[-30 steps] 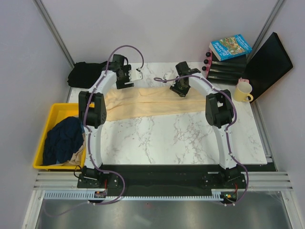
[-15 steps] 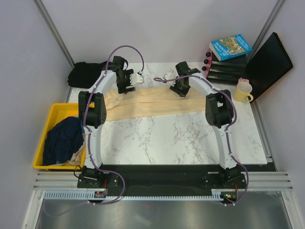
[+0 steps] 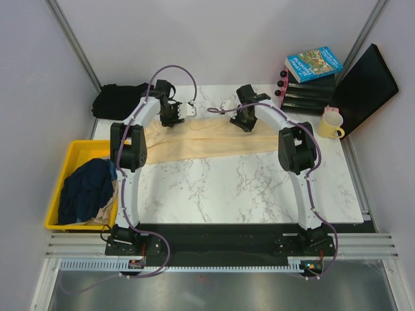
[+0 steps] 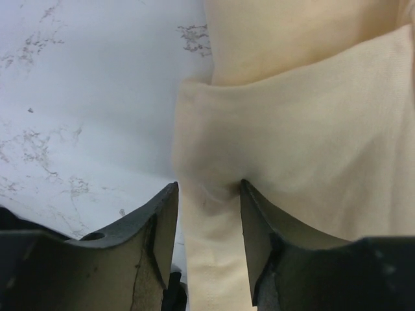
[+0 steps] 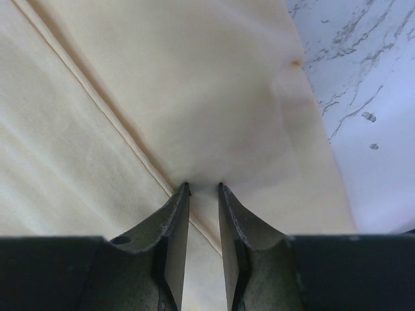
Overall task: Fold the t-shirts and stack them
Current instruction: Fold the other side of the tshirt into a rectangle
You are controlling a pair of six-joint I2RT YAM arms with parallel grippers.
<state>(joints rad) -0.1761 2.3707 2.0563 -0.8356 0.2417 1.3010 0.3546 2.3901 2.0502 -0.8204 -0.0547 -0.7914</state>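
Right claw (image 5: 203,188), jaws nearly together, closing on the cream shirt (image 5: 162,84) beside a straight crease. Left claw (image 4: 207,188), jaws farther apart, astride a doubled edge of the same shirt (image 4: 311,129), cloth puckered between them; whether it gripped could not be told.

In the top view both the left claw (image 3: 174,115) and the right claw (image 3: 243,122) stood at the far border of the cream shirt (image 3: 207,139), which lay as a long band across the far half of the tabletop (image 3: 246,188), running from its left edge toward its right edge. A black shirt (image 3: 117,98) sat just off the far left corner. A navy shirt (image 3: 87,188) lay in a yellow bin (image 3: 71,152) beyond the left edge.

Step judged in hand: taking the far border to fold it toward the near edge. To do it well, the left claw should probably catch every layer, both should lift level, and both should travel together so the fold line lies straight.
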